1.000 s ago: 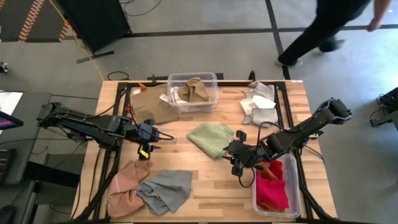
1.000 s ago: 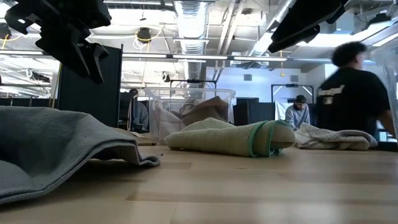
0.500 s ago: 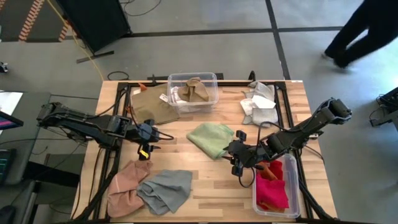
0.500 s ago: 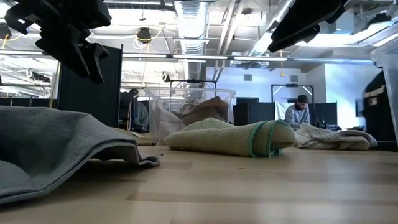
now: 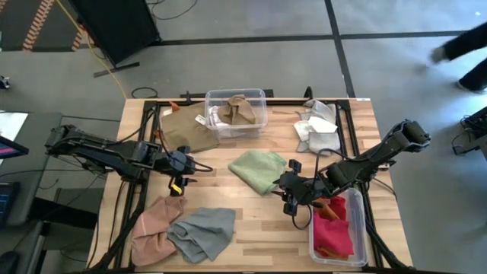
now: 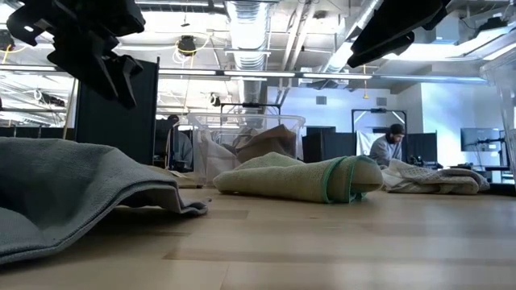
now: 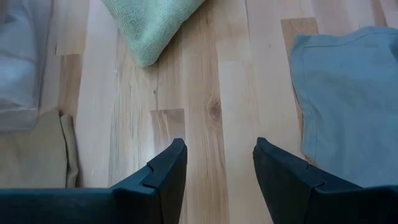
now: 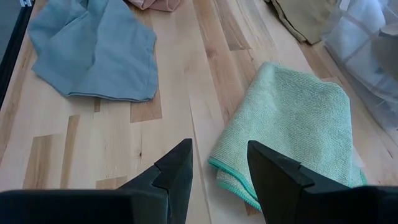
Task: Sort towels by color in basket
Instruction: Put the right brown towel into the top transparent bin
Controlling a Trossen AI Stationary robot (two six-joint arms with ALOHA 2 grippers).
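While both open, right claw point(image 5: 291, 196) beside green towel point(image 5: 259, 169).

No readable text, labels, brands or numbers anywhere; white tags on the towels in the clear plastic bin point(image 5: 236, 113) too small to read

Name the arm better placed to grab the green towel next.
Probably right. The right gripper is open beside the green towel, which shows in its wrist view. The left gripper, also open, is farther off, over bare wood.
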